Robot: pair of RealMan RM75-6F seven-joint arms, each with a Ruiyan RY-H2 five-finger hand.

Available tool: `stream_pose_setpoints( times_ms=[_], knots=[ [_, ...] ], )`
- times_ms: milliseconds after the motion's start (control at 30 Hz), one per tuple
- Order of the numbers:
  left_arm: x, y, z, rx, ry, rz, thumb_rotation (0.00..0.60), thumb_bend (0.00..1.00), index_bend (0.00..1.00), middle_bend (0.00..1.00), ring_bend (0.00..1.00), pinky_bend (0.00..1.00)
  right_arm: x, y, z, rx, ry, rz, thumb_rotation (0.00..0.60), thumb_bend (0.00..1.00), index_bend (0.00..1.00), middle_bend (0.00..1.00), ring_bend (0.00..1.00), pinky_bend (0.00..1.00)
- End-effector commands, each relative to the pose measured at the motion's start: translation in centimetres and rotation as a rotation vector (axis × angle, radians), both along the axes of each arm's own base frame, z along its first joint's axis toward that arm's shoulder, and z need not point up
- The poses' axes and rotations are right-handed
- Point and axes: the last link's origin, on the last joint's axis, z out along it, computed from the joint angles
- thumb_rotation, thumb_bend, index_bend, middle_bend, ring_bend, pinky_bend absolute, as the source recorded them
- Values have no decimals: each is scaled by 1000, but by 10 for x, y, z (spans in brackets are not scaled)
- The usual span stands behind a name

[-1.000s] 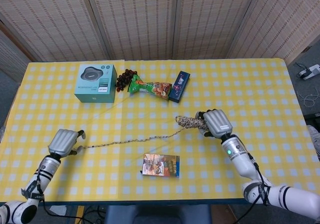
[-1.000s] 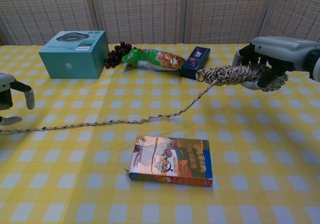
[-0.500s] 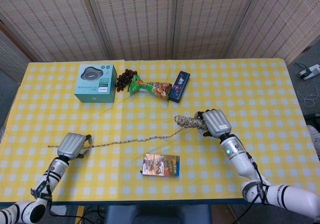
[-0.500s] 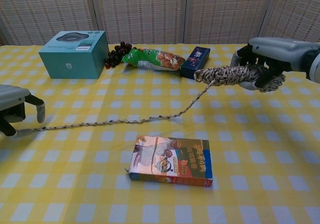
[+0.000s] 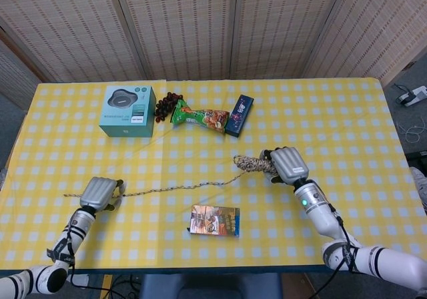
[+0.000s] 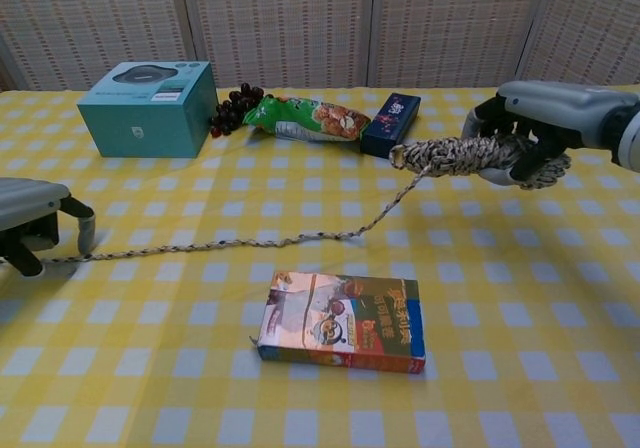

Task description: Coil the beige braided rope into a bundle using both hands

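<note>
Rope (image 5: pixel 190 187) is stretched across the yellow checked table (image 5: pixel 347 125). Its coiled end (image 6: pixel 450 153) is gripped tight by the right hand (image 5: pixel 288 165) at about 3 o'clock. The thin loose part lies between the left hand's open fingers at about 8 o'clock. A picture box (image 5: pixel 214 220) lies flat at 6 o'clock, just below the rope.

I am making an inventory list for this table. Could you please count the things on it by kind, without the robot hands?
Boxes: 3 (teal box, dark blue box, picture box)
Snack bags: 1 (green bag)
Fruit: 1 (grape bunch)
Ropes: 1 (beige braided rope)
Total: 6
</note>
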Motion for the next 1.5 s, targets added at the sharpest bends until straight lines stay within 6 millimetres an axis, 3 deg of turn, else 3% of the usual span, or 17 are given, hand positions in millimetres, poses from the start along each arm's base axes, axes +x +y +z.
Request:
stream_pose_setpoints(
  times_ms=[33, 533, 1033, 1133, 1300, 1500],
  knots=[
    [0, 1, -1, 1, 2, 5, 600, 342, 610, 1000, 1000, 1000, -1, 0, 0, 1, 1, -3, 600, 640, 678, 592, 440, 443],
    [2, 4, -2, -8, -5, 20, 600, 417, 659, 1000, 1000, 1000, -6, 0, -2, 8, 6, -19, 600, 640, 686, 592, 440, 443],
    [8, 5, 5, 12, -22, 12, 600, 420, 707, 1000, 1000, 1000, -6, 1, -1, 4, -13, -20, 600, 640, 691, 592, 440, 443],
    [11, 6, 14, 37, -48, 6, 600, 420, 713, 1000, 1000, 1000, -2, 1, 2, -1, -32, -14, 600, 640, 692, 592, 440, 443],
    [24, 13, 47, 108, -99, -52, 600, 419, 715, 1000, 1000, 1000, 9, -1, 4, -5, -65, 10, 600, 640, 692, 592, 441, 443],
    [52, 28, 89, 186, -206, -149, 600, 419, 715, 1000, 1000, 1000, 42, -9, -4, -3, -128, 77, 600, 640, 693, 592, 441, 443]
  ],
)
